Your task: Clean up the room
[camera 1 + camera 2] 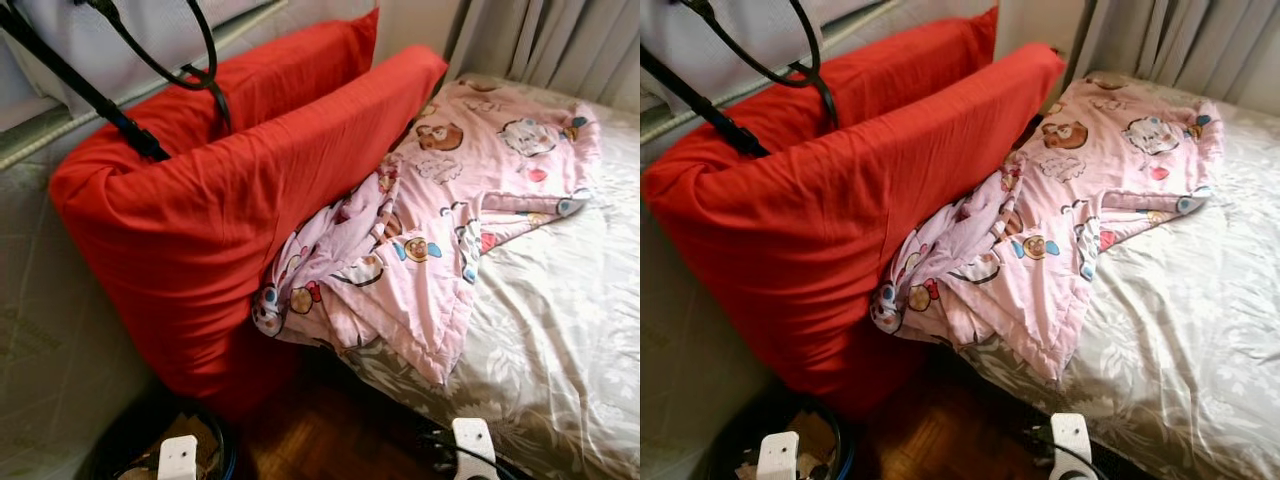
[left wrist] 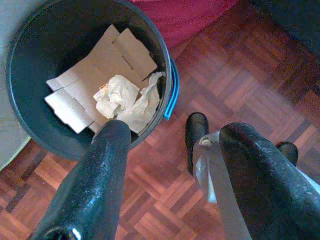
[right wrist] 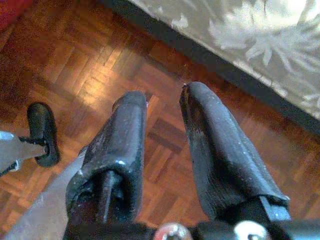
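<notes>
One big folded red mattress stands on edge against the wall at the head of the bed (image 1: 560, 320). A pink cartoon-print blanket (image 1: 450, 200) lies crumpled across the bed and hangs over its near edge. A dark round bin (image 2: 167, 65) on the parquet below the mattress holds flattened cardboard (image 2: 100, 75) and crumpled white paper (image 2: 122, 100). My left gripper (image 2: 177, 132) hangs open just beside the bin's rim, holding nothing. My right gripper (image 3: 164, 95) hangs low over the floor by the bed's edge, its fingers a little apart and empty.
A black cable and a thin black rod (image 1: 100, 100) cross the top of the folded mattress at the wall. Grey curtains (image 1: 560, 40) hang behind the bed. A narrow strip of parquet floor (image 3: 100, 65) runs between folded mattress, bin and bed.
</notes>
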